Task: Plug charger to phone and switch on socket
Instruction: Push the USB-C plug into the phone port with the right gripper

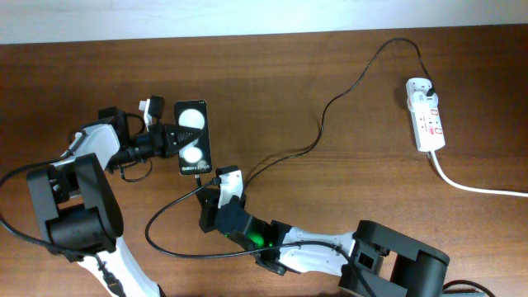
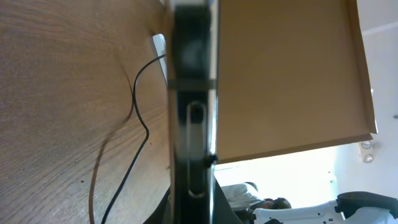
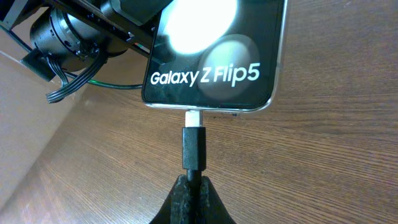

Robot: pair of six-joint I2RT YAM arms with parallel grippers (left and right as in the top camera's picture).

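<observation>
The black phone (image 1: 193,137) is held screen up above the table's left middle; its screen reads "Galaxy Z Flip5" in the right wrist view (image 3: 214,50). My left gripper (image 1: 167,138) is shut on the phone's left edge, which fills the left wrist view (image 2: 191,112). My right gripper (image 3: 193,186) is shut on the charger cable just behind its black connector (image 3: 193,149). The connector's silver tip sits at the phone's bottom port, partly in. The charger cable (image 1: 330,103) runs to the white socket (image 1: 426,115) at the right.
The socket's thick white cord (image 1: 478,188) trails off the right edge. A loop of the wrist camera's own black cable (image 1: 161,227) hangs near the front of the table, by my right arm.
</observation>
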